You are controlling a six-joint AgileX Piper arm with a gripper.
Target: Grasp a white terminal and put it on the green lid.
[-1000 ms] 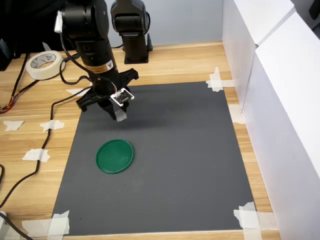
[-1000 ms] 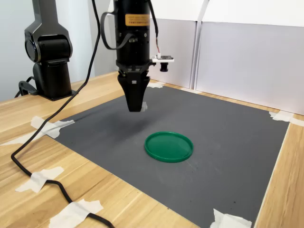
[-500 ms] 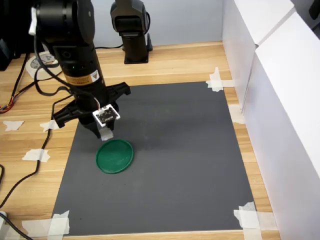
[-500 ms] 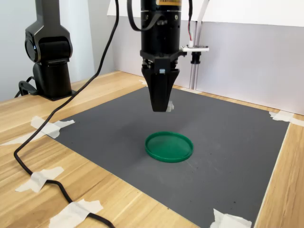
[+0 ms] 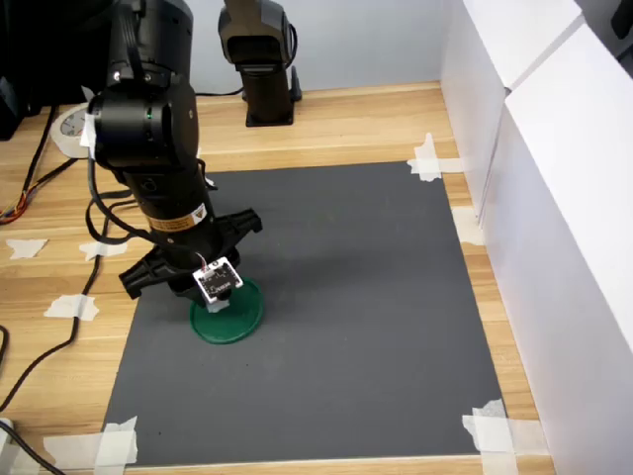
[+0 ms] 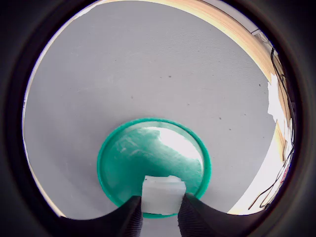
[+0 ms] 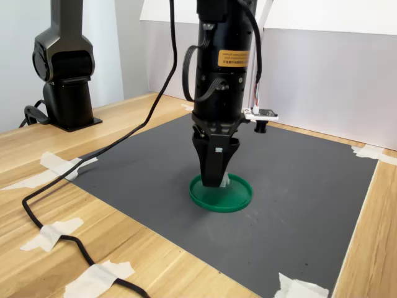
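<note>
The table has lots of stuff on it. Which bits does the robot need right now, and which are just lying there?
Needed:
white terminal, held between the fingers
green lid, right under it
gripper

Just lying about:
tape roll
tape scraps on the wood
black cable
second arm's base
white boards

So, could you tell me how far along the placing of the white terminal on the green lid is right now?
Done: the white terminal is grasped, pinched in the tool. In hand: the tool is low over the green lid, near its rim as the wrist view shows it. Whether the terminal touches the lid cannot be told. Left: opening the tool and drawing the arm away.
</note>
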